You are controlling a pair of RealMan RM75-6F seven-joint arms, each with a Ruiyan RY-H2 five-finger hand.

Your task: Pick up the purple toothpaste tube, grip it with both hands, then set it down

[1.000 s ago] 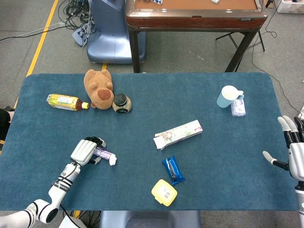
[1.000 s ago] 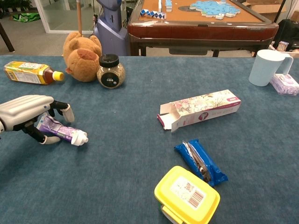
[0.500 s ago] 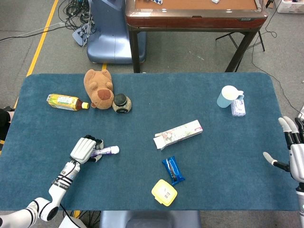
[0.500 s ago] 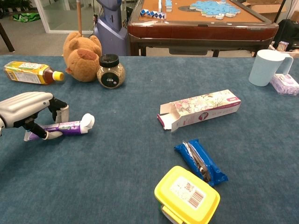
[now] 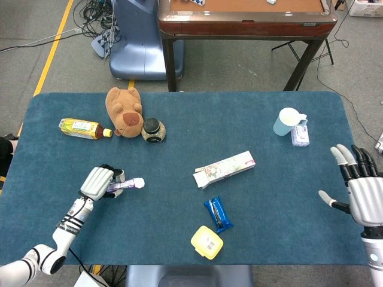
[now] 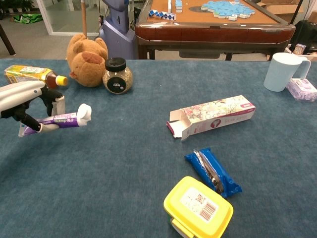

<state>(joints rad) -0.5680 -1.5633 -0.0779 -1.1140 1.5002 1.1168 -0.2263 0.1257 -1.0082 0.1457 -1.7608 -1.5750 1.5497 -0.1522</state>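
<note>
The purple toothpaste tube (image 5: 124,185) (image 6: 59,119) with a white cap is held off the blue table, lying roughly level with its cap pointing right. My left hand (image 5: 97,183) (image 6: 25,101) grips its rear part, fingers curled around it. In the head view my right hand (image 5: 361,195) hovers at the table's right edge with fingers spread and nothing in it; the chest view does not show it.
A toothpaste carton (image 5: 224,169) lies mid-table, with a blue snack pack (image 5: 218,214) and a yellow box (image 5: 207,242) nearer the front. Teddy bear (image 5: 124,111), jar (image 5: 153,130) and drink bottle (image 5: 84,128) sit back left. A cup (image 5: 288,121) and tissue pack (image 5: 300,134) stand back right.
My left hand has lifted the tube off the table and turned it level, cap to the right. The right hand has come slightly inward.
</note>
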